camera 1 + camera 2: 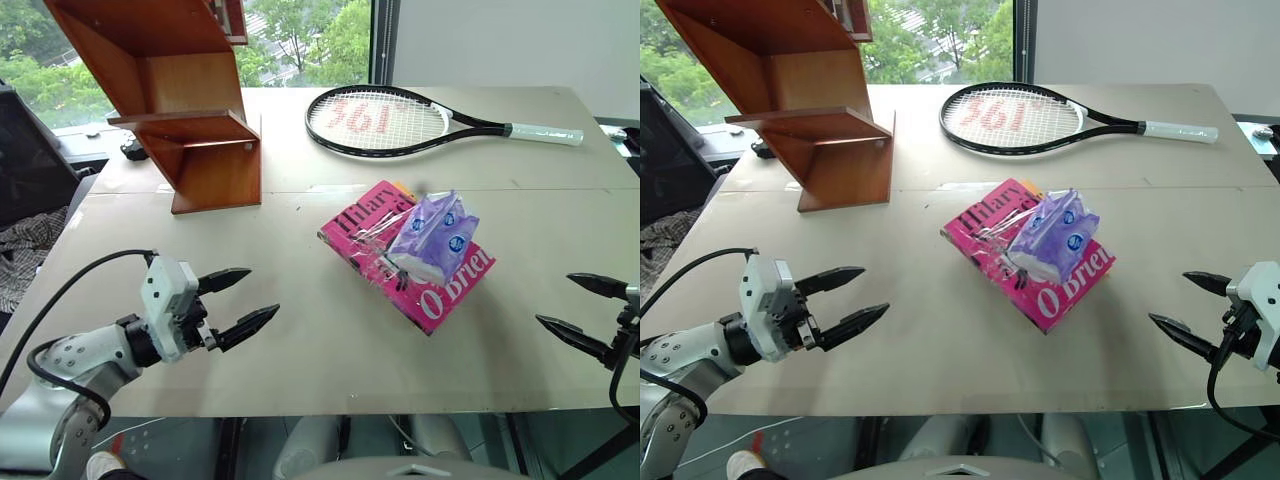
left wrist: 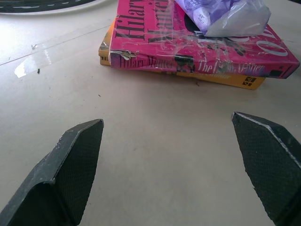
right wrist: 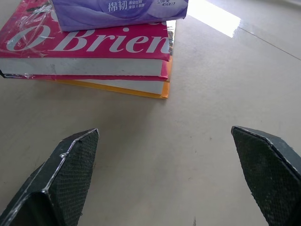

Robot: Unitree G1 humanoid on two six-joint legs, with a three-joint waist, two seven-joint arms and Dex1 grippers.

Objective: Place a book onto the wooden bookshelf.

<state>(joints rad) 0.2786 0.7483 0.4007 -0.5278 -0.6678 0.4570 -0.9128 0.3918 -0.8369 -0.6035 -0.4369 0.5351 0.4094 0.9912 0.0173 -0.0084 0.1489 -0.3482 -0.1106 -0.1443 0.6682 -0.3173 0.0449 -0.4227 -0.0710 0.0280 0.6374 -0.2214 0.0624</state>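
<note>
The pink book (image 1: 436, 290) with white lettering lies flat at the table's middle, stacked on a yellow-orange book (image 2: 221, 79). A purple tissue pack (image 1: 436, 236) rests on its cover. The wooden bookshelf (image 1: 190, 110) stands at the far left of the table. My left gripper (image 1: 244, 300) hovers open near the front left, pointing toward the book, well short of it. My right gripper (image 1: 583, 312) is open at the front right edge, also apart from the book. Both wrist views look at the stack past spread fingers (image 2: 70, 165) (image 3: 61, 169).
A black tennis racket (image 1: 400, 120) with a white handle lies at the far side of the table. A dark chair with cloth (image 1: 25, 200) stands off the table's left edge. Bare tabletop (image 1: 300, 370) stretches between my grippers and the book.
</note>
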